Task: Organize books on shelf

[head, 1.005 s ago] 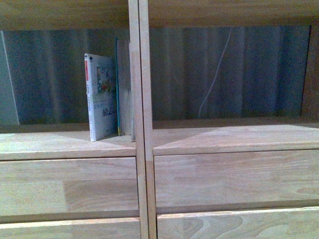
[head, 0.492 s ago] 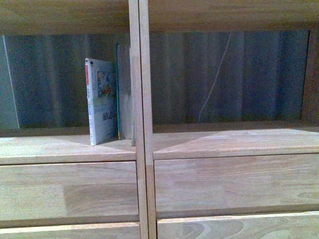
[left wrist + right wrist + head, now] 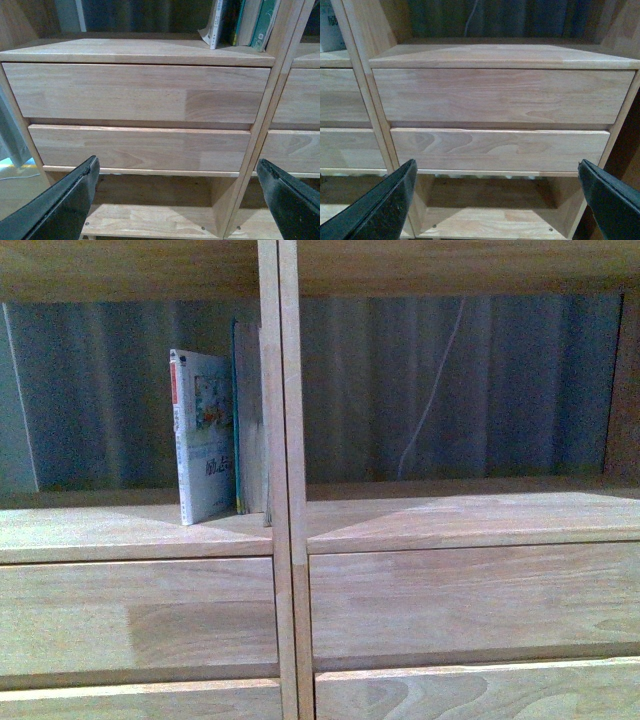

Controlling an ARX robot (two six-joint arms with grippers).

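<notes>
The light-wood shelf [image 3: 285,540] fills the front view. In its left cubby the white paperback [image 3: 205,435] stands upright with its red-topped spine outward. The taller teal book [image 3: 238,410] stands between it and the centre divider. Both show in the left wrist view, the paperback [image 3: 216,22] and the teal book [image 3: 265,22], at the shelf's upper level [image 3: 140,50]. My left gripper [image 3: 177,192] is open and empty, facing the left drawers. My right gripper [image 3: 497,192] is open and empty, facing the right drawers of the shelf [image 3: 500,57]. Neither gripper shows in the front view.
The right cubby [image 3: 460,390] holds no books; a thin white cord [image 3: 430,390] hangs behind it against a ribbed dark backdrop. Two drawer fronts per column sit below, with open bottom cubbies [image 3: 150,205] [image 3: 490,200] under them.
The front view has shifted slightly down and back up, ending nearly where it was a second ago. The books have not moved in the cubby.
</notes>
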